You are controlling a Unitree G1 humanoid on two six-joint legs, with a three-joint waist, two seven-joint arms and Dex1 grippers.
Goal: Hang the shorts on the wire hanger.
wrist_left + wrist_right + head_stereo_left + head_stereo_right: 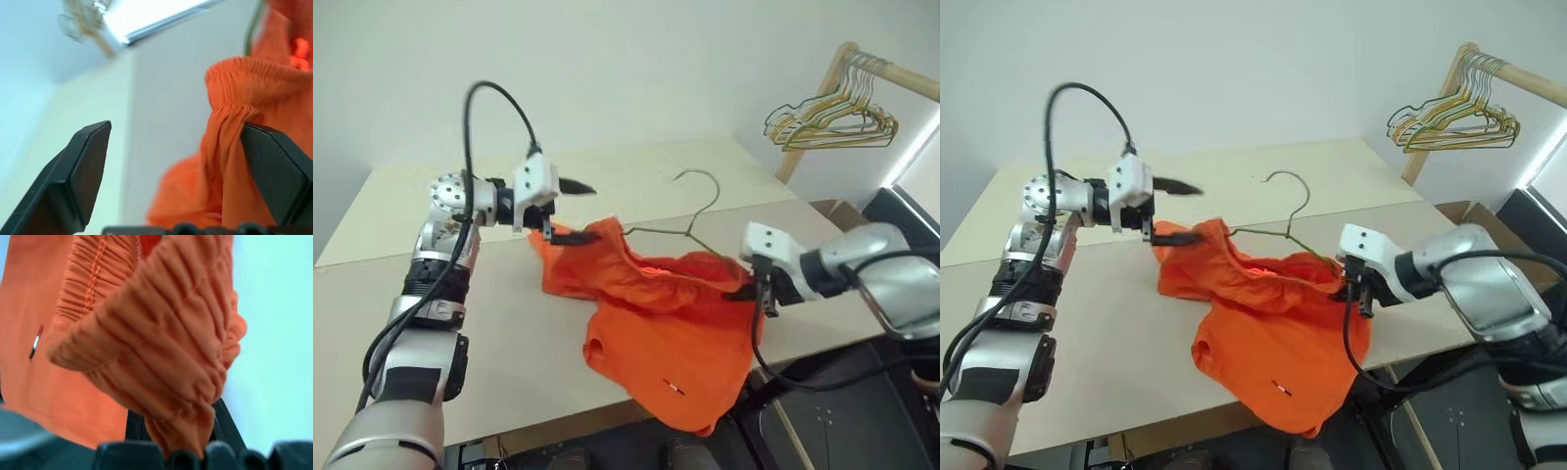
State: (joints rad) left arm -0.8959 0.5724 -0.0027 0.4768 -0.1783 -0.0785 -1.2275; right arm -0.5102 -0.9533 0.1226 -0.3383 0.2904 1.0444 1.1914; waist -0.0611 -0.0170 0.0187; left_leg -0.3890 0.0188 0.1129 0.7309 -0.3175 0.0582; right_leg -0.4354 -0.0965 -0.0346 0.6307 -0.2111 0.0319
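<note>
The shorts lie nearest, their orange leg fabric spilling over the front edge of the bench and hanging a little below it, a small white tag showing on the lower cloth. From there the garment rises to its gathered elastic waistband, which is stretched out between the two arms above the bench top.

At the right end of that waistband, the right gripper has its fingers closed tight on a bunched fold of the elastic; in the right wrist view the puckered orange band fills the space between them and drops away below.

At the left end, the left gripper stands level with its fingers spread wide apart. The lower finger touches the left corner of the waistband, and the cloth drapes against it, while the upper finger is clear of the fabric with bare bench showing behind it. In the left wrist view the waistband corner sits against one finger and the other finger has nothing on it, so the cloth is not pinched there.

The wire hanger is just behind the shorts, its thin shoulders running into the waistband opening and its curved hook standing up above the cloth, over the bench.

Farthest back on the right, a bunch of gold and green hangers hangs from a wooden rail.
</note>
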